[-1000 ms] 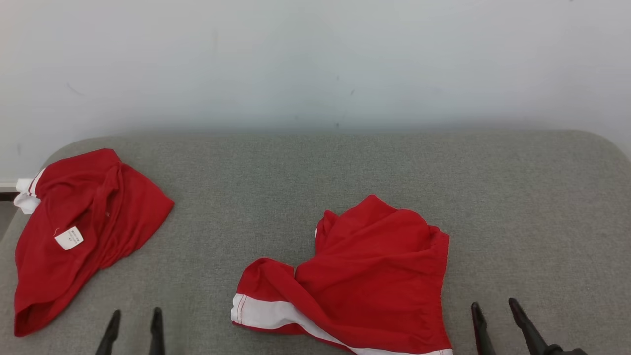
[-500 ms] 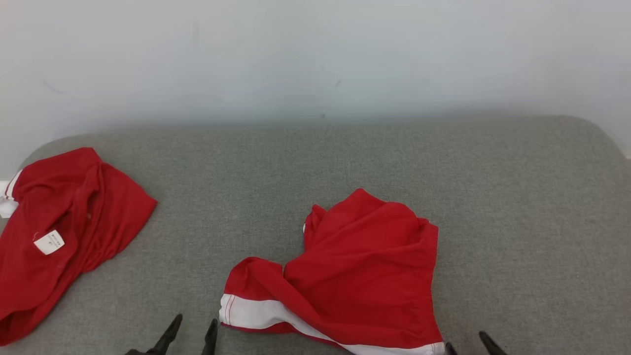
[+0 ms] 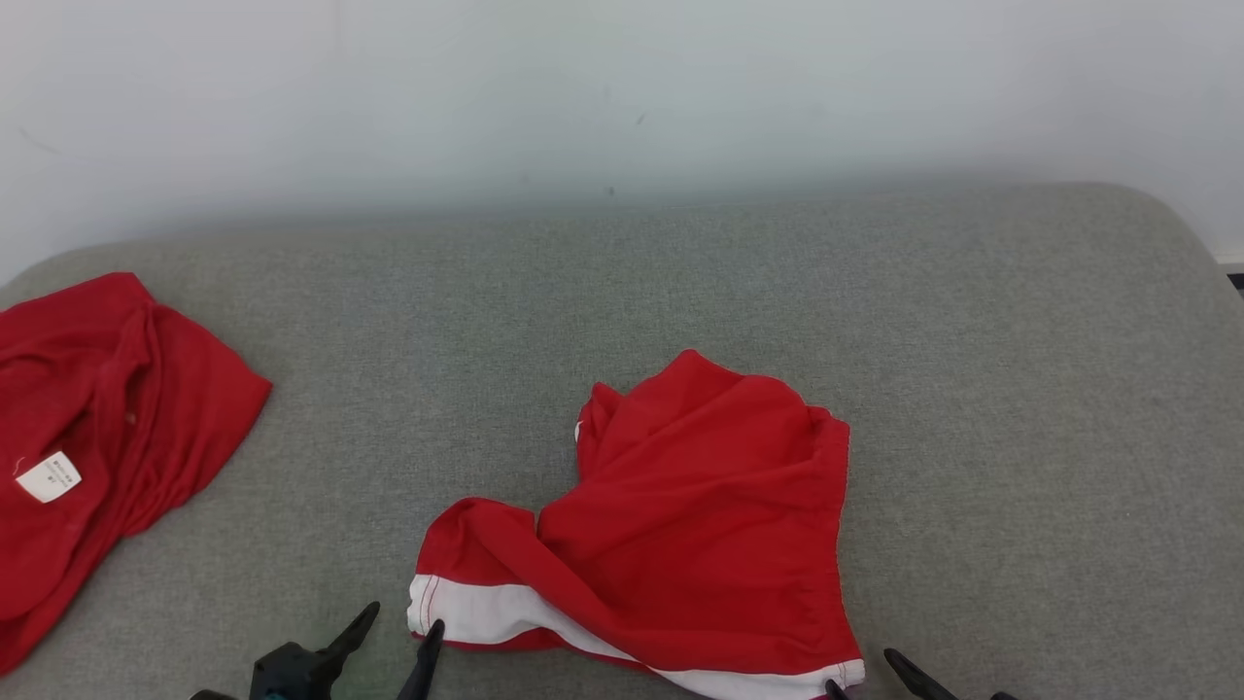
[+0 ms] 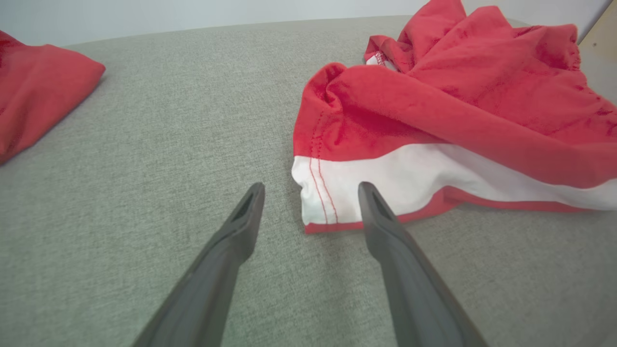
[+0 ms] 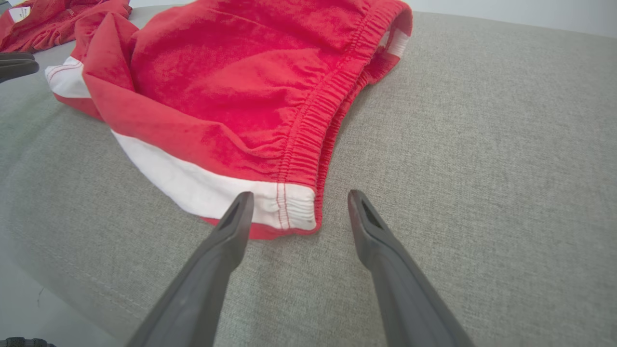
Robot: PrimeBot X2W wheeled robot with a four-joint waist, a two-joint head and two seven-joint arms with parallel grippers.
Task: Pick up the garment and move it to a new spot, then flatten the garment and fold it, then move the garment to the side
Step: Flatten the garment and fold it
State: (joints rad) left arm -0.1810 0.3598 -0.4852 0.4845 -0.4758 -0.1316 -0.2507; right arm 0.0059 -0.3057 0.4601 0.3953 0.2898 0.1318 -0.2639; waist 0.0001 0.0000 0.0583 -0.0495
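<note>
**Both grippers open at the shorts' near corners**

Grey woven pad (image 3: 1020,389) w/ rounded corners carries everything. At its near edge the L gripper (image 3: 405,619) stands w/ jaws spread wide, holding nothing. In the L wrist view the white hem corner of the red shorts (image 3: 700,525) lies just ahead of and btw. its tips, and the finger at that view's right overlaps the band's lower edge. Contact w/ the cloth: can't tell. R gripper (image 5: 300,194) is also at the near edge, jaws equally wide, nothing gripped. The white end of the elastic waistband sits btw. its two tips, just beyond them. Shorts lie crumpled by the middle of the near edge, w/ the white band (image 3: 486,617) along the near side. The waistband runs away up the R side, and red folds heap toward the pad's centre. Further off, at the pad's L edge, lies a 2nd red garment (image 3: 107,389) w/ a white label (image 3: 47,477). It is well apart from the shorts, w/ bare grey fabric btw. them. Beyond the far edge is a plain pale wall (image 3: 622,78).
</note>
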